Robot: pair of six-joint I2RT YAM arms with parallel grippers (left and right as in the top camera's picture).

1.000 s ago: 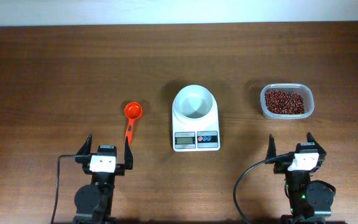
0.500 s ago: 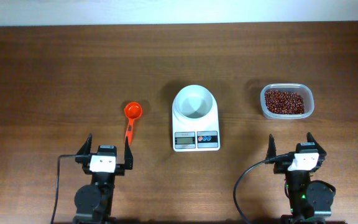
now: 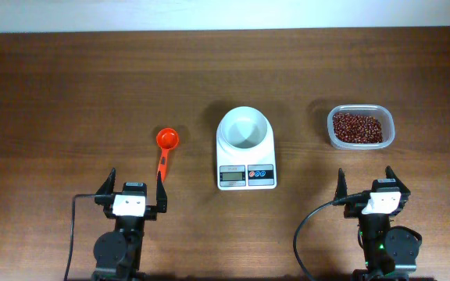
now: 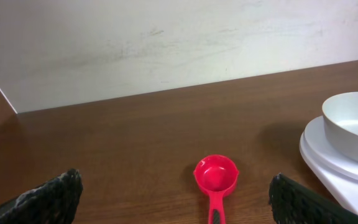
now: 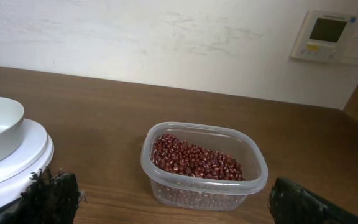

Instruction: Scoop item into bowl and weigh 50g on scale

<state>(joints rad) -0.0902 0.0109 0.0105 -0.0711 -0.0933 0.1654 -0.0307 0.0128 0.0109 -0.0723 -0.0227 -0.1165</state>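
Only overhead, scale (image 3: 246, 165) display, right wrist alone, wall panel (image 5: 330, 36), all fingers (image 3: 161, 190) released.

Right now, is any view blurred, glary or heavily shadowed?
Overhead: evenly lit, sharp, though the scale display is too small to read. Left wrist: soft shadow beside the bowl; fingers dark, blurred. Right wrist: beans crisp, no glare.

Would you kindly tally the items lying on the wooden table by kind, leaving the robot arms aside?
Orange-red plastic measuring scoop: 1
Round white bowl: 1
White rectangular digital kitchen scale: 1
Clear plastic container holding small dark red-brown beans: 1
Total: 4
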